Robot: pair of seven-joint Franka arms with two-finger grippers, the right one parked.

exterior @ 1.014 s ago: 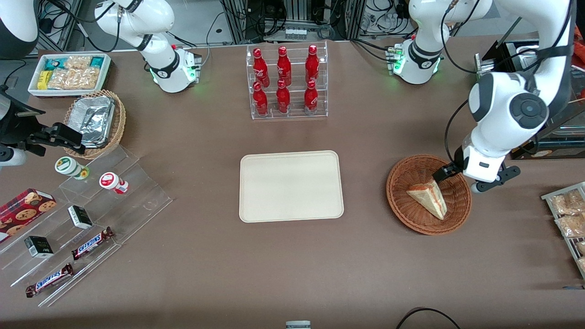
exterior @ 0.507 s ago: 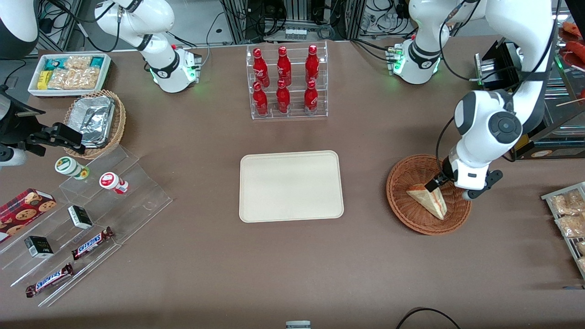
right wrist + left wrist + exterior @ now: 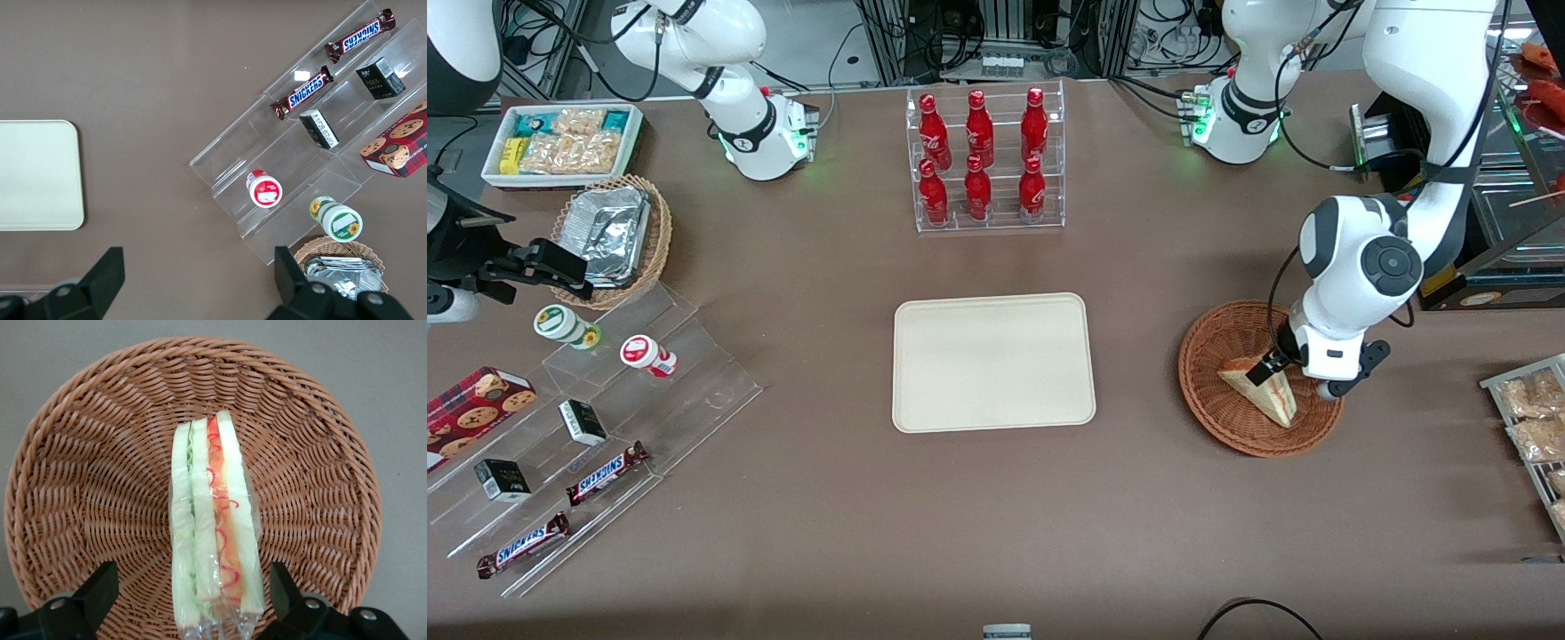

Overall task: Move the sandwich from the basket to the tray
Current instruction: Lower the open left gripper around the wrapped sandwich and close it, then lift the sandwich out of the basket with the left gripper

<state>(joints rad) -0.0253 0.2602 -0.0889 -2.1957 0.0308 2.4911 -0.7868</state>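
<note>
The sandwich [image 3: 1272, 402] lies in the reddish-brown wicker basket [image 3: 1209, 356] toward the working arm's end of the table. In the left wrist view the wrapped wedge [image 3: 213, 520] stands on edge in the basket [image 3: 80, 487], showing its green, red and orange filling. My left gripper [image 3: 1270, 369] is low over the basket at the sandwich's wide end. It is open [image 3: 193, 580], with one black finger [image 3: 100, 590] on each side of the sandwich and a gap to it. The cream-white tray [image 3: 993, 362] lies bare mid-table.
A clear rack of red bottles [image 3: 984, 160] stands farther from the camera than the tray. Snack packs [image 3: 1534, 418] lie at the working arm's end. A clear stepped shelf with candy bars [image 3: 605, 418], a tan foil-filled basket [image 3: 614, 236] and a white snack box [image 3: 560, 142] lie toward the parked arm's end.
My left gripper has come almost straight down over the basket, so its fingers now straddle the sandwich. The sandwich has not moved.
</note>
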